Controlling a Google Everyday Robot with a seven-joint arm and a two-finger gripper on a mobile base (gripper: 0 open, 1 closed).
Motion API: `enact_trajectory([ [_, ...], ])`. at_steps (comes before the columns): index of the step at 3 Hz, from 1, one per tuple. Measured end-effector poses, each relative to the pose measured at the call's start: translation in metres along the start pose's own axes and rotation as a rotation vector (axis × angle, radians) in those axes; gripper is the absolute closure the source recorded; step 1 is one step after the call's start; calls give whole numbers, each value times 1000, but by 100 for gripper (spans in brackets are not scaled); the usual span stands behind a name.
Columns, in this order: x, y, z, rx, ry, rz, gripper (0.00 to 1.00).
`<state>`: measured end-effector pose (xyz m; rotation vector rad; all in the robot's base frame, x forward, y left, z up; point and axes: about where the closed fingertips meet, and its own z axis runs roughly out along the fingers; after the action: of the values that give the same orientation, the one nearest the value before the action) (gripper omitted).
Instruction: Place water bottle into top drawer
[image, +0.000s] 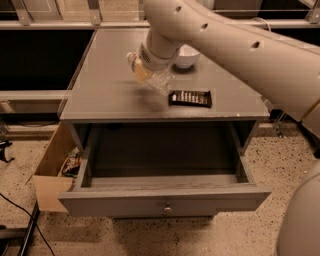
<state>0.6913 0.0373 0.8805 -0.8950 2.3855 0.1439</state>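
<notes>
The hand (149, 70) hangs over the middle of the grey surface (107, 75), clenched on the water bottle (161, 82), which tilts in the air just above its own shadow. A candy bar (190, 98) lies nearby toward the front edge. Below the front edge, the top drawer (125, 201) stands pulled open.
</notes>
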Motion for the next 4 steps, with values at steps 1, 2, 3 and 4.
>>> enact_trajectory([
  [1,2,-9,-24,-112,-2,-52,100],
  [2,15,-26,-48,-246,8,-116,100],
  [3,10,-27,-70,-271,-1,-193,100],
  [4,11,-27,-70,-272,-1,-194,100],
])
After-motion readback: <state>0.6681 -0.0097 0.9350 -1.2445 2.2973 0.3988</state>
